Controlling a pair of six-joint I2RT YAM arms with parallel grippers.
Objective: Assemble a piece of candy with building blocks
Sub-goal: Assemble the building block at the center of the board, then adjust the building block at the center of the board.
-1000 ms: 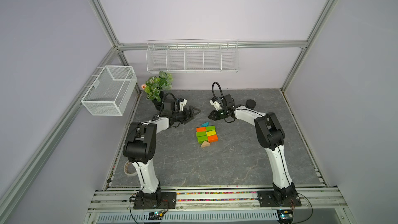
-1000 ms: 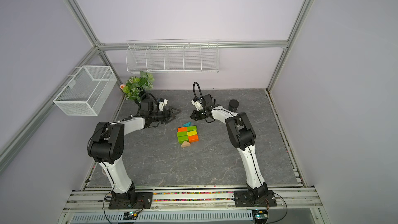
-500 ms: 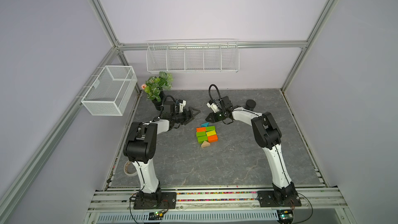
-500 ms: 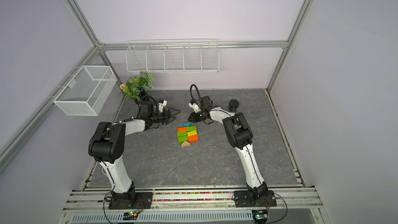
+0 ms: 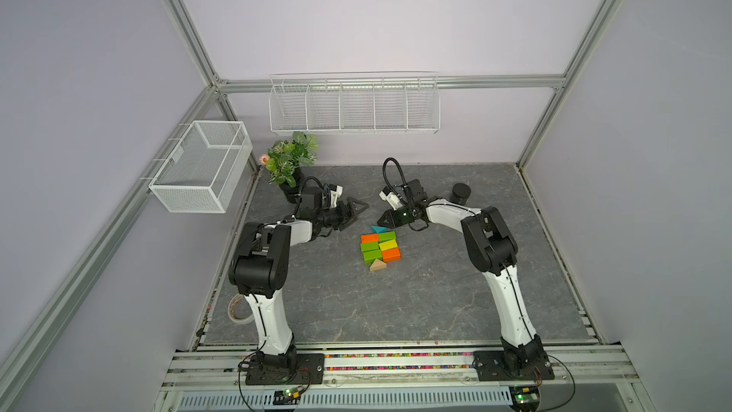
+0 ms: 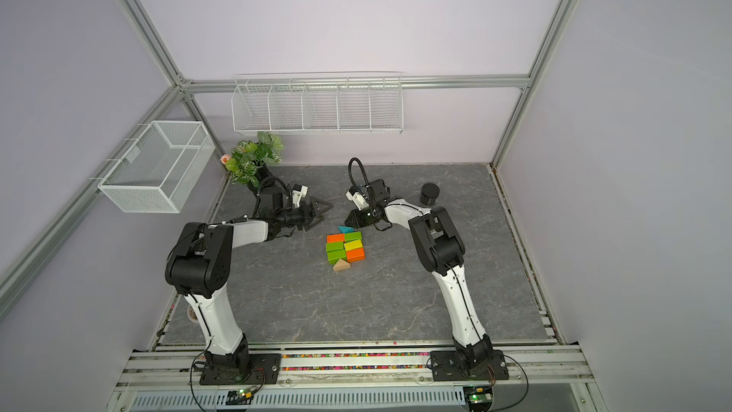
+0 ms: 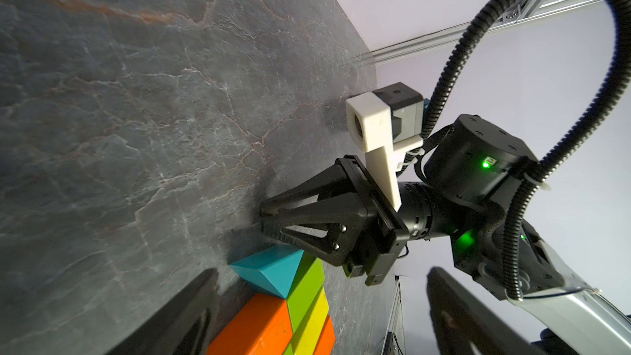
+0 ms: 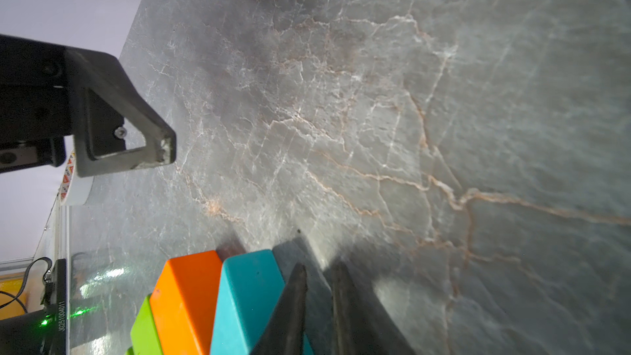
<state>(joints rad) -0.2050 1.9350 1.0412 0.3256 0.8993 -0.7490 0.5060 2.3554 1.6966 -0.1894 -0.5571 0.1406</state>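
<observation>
Right arm shifted slightly — right gripper (image 5: 383,219) nearly shut, empty, beside teal triangle (image 5: 378,229); left gripper (image 5: 358,208) wide open.

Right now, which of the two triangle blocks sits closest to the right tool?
The teal triangle, at the far end of the brick rectangle, just beside the right tool. The tan triangle lies at the opposite, near end.

Grey marbled tabletop (image 5: 435,291) with pale and rust-coloured veins. Near frame centre, bricks in orange (image 5: 370,238), green (image 5: 387,236), yellow (image 5: 388,244); teal triangle (image 5: 378,229) above, tan triangle (image 5: 377,266) below. Black round jar (image 5: 461,193) upper right of centre. White wire baskets (image 5: 353,104); lilac walls.
</observation>
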